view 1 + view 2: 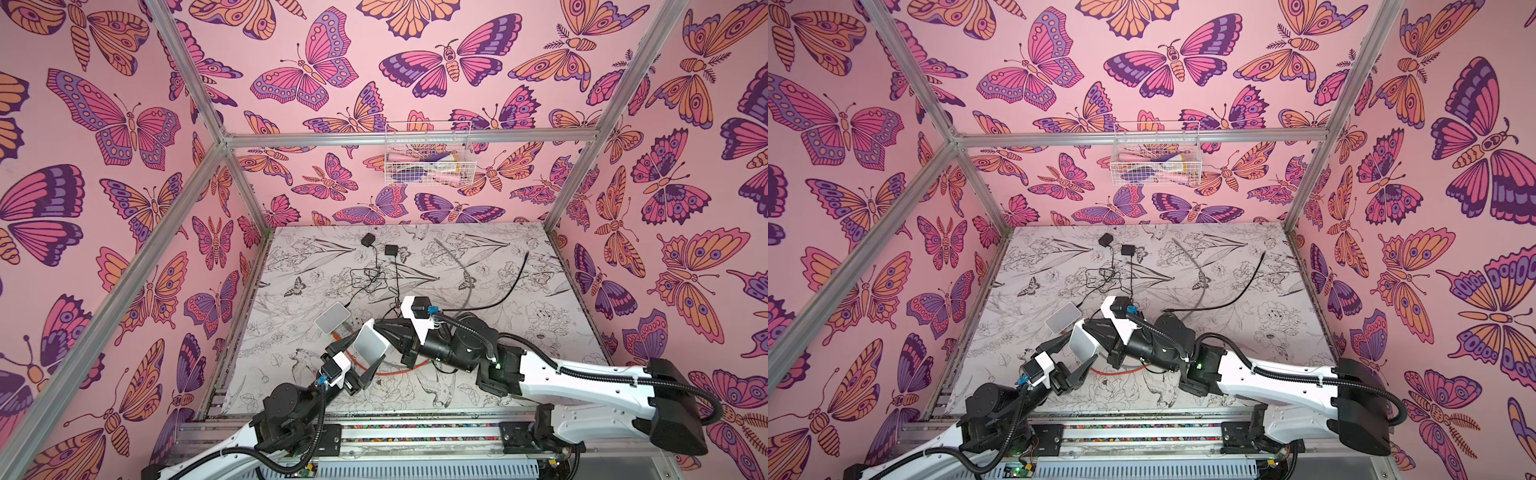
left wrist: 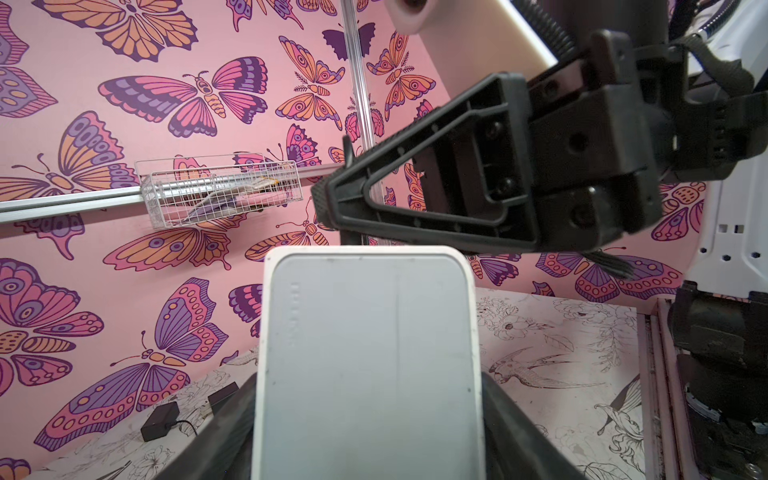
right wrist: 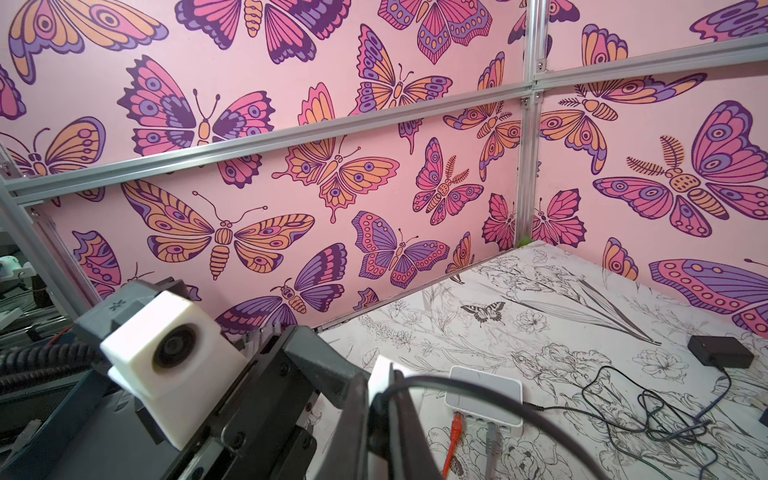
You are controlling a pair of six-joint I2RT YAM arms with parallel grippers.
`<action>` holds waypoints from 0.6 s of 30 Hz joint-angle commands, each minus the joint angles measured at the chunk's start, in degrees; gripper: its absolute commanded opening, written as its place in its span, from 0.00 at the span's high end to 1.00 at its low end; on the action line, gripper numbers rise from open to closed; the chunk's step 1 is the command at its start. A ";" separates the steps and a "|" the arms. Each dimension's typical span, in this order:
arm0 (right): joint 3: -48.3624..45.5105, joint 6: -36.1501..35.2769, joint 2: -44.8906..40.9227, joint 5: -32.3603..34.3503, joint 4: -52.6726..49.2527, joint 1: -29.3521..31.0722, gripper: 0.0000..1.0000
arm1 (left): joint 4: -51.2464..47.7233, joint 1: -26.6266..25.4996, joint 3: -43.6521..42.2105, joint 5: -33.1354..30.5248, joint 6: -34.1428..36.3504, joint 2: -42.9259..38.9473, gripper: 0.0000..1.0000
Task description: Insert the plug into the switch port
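Closest in both top views, the left gripper [image 1: 358,357] grasps a white switch [image 1: 370,344] held clear of the table [image 1: 519,282]. The clenched right gripper [image 1: 379,325] sits near its far edge, and a second switch [image 1: 331,318] lies just beyond. Left wrist view: white switch clamped between the fingers, port face hidden. Right wrist view: a dark cable [image 3: 424,378] loops over the shut fingers, probably pinching the plug, though I cannot see it. Alignment looks like the step in hand. Next calls for opening the right gripper to let go.
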 commanded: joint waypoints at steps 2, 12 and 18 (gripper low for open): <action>-2.92 0.31 7.36 0.21 -24.42 -0.90 1.00 | 18.40 -1.84 3.56 15.55 3.72 -2.66 1.00; 5.45 -2.98 0.34 -6.76 -32.57 -2.66 0.65 | 11.87 -1.78 0.44 8.81 6.12 -1.93 1.00; 13.83 -6.29 -2.41 -13.88 -39.08 -3.84 0.45 | 11.15 -1.77 -1.82 5.63 6.22 -1.60 1.00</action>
